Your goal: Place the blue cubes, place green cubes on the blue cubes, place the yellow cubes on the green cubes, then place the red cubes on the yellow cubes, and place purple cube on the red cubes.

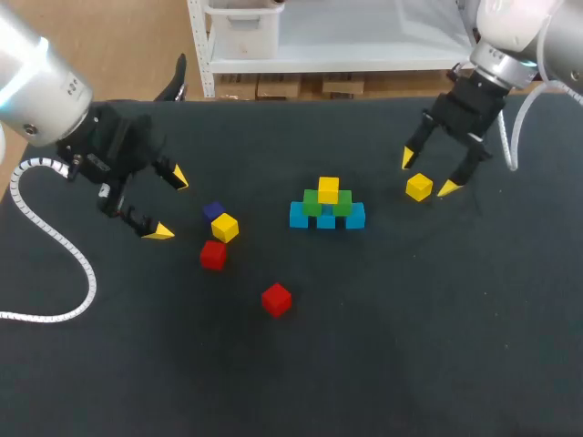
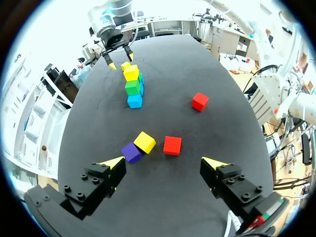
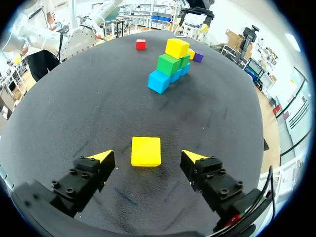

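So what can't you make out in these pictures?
Left wrist view: the stack is seen end-on, so its near cubes hide how many blue and green ones it has.
Head view: a yellow cube partly covers the purple cube.
Right wrist view: the stack partly hides that yellow cube.

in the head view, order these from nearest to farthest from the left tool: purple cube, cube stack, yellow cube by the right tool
1. purple cube: just beside the left tool, on its inner side.
2. cube stack: in the middle of the table.
3. yellow cube: on the far side of the table, at the right tool.
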Robot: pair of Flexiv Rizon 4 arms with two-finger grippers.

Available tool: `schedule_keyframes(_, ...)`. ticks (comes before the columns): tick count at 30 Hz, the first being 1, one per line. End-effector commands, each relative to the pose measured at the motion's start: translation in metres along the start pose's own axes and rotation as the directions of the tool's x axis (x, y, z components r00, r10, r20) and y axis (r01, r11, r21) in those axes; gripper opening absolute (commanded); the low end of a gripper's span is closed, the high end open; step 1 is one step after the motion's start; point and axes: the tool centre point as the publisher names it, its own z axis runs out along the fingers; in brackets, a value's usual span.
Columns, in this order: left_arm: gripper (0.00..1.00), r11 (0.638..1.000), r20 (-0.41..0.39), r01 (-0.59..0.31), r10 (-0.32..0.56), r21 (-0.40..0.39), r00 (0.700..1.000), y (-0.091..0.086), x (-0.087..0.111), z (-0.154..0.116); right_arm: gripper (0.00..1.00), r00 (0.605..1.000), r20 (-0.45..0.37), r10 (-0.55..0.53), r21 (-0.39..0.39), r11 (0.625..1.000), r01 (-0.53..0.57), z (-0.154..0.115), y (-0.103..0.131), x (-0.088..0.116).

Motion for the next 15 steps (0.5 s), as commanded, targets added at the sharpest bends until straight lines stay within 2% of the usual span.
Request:
schedule_keyframes(1, 1.00, 1.000, 0.005, -0.004, 0.004, -0.002, 1.000, -0.0005, 0.0016, -0.0001, 0.78, 1.000, -0.009, 0.002, 0.009, 1.000, -0.002, 0.0019, 0.0056, -0.0040)
schedule_keyframes(3, 1.00, 1.000, 0.005, -0.004, 0.004, -0.002, 1.000, -0.0005, 0.0016, -0.0001, 0.75, 1.000, -0.011, 0.003, 0.007, 1.000, -0.003, 0.0027, 0.0062, -0.0037)
schedule_keyframes(5, 1.00, 1.000, 0.005, -0.004, 0.004, -0.002, 1.000, -0.0005, 0.0016, -0.0001, 0.67, 1.000, -0.013, 0.004, 0.006, 1.000, -0.004, 0.0033, 0.0066, -0.0036)
schedule_keyframes(7, 1.00, 1.000, 0.005, -0.004, 0.004, -0.002, 1.000, -0.0005, 0.0016, -0.0001, 0.50, 1.000, -0.015, 0.005, 0.005, 1.000, -0.005, 0.0039, 0.0068, -0.0035)
schedule_keyframes(8, 1.00, 1.000, 0.005, -0.004, 0.004, -0.002, 1.000, -0.0005, 0.0016, -0.0001, 0.48, 1.000, -0.016, 0.006, 0.005, 1.000, -0.006, 0.0043, 0.0072, -0.0039)
schedule_keyframes(11, 1.00, 1.000, 0.005, -0.004, 0.004, -0.002, 1.000, -0.0005, 0.0016, -0.0001, 0.34, 1.000, -0.018, 0.006, 0.004, 1.000, -0.006, 0.0059, 0.0085, -0.0050)
schedule_keyframes(12, 1.00, 1.000, 0.005, -0.004, 0.004, -0.002, 1.000, -0.0005, 0.0016, -0.0001, 0.27, 1.000, -0.020, 0.006, 0.002, 1.000, -0.006, 0.0066, 0.0090, -0.0051)
schedule_keyframes(14, 1.00, 1.000, 0.005, -0.004, 0.004, -0.002, 1.000, -0.0005, 0.0016, -0.0001, 0.00, 1.000, -0.021, 0.009, 0.002, 1.000, -0.009, 0.0072, 0.0103, -0.0052)
schedule_keyframes(15, 1.00, 1.000, 0.005, -0.004, 0.004, -0.002, 1.000, -0.0005, 0.0016, -0.0001, 0.00, 1.000, -0.023, 0.013, 0.003, 1.000, -0.013, 0.0070, 0.0113, -0.0055)
